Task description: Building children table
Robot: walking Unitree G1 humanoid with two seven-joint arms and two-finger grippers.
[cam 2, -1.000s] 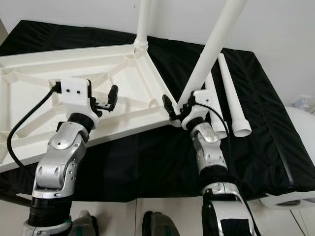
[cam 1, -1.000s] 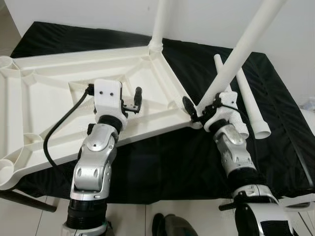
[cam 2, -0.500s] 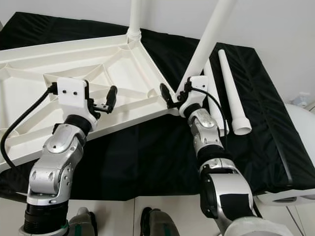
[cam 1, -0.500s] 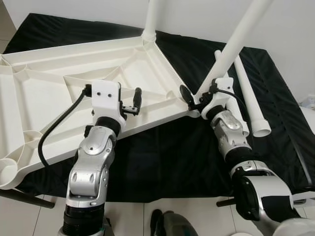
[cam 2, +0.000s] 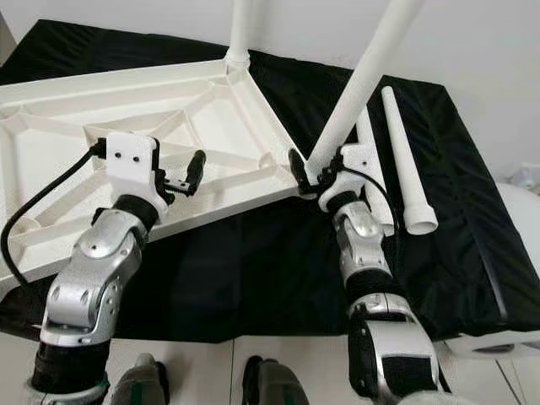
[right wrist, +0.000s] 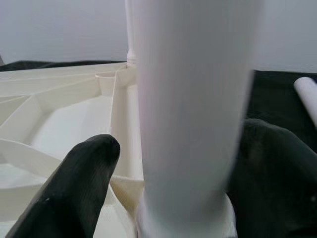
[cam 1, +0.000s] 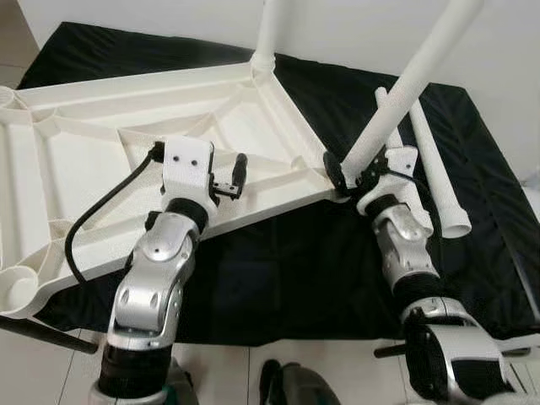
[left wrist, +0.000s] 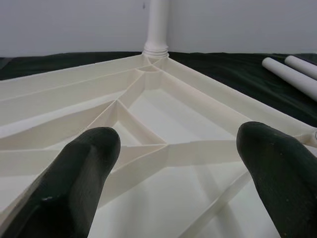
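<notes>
Black cloth [cam 1: 278,278] covers the surface, white wall behind. Tabletop [cam 1: 76,169] lies upside down on the cloth, ribbed underside up, its near left corner hanging past the surface edge.

One leg [cam 1: 268,34] stands upright in the far corner socket. Second leg [cam 1: 413,80] is tilted, its lower end at the near right corner socket; whether it is seated there I cannot tell.

Right hand [cam 1: 353,175] is open around the second leg just above that corner, one finger [right wrist: 64,193] on each side of the tube in the right wrist view.

Left hand [cam 1: 229,177] hovers over the tabletop ribs toward the near edge, gripping nothing. Left wrist view shows its fingers [left wrist: 74,173] spread wide with the ribs between them and the upright leg beyond.

Two spare legs [cam 1: 434,169] lie side by side on the cloth, right of the tabletop, just beyond the right hand, open ends toward the robot.
</notes>
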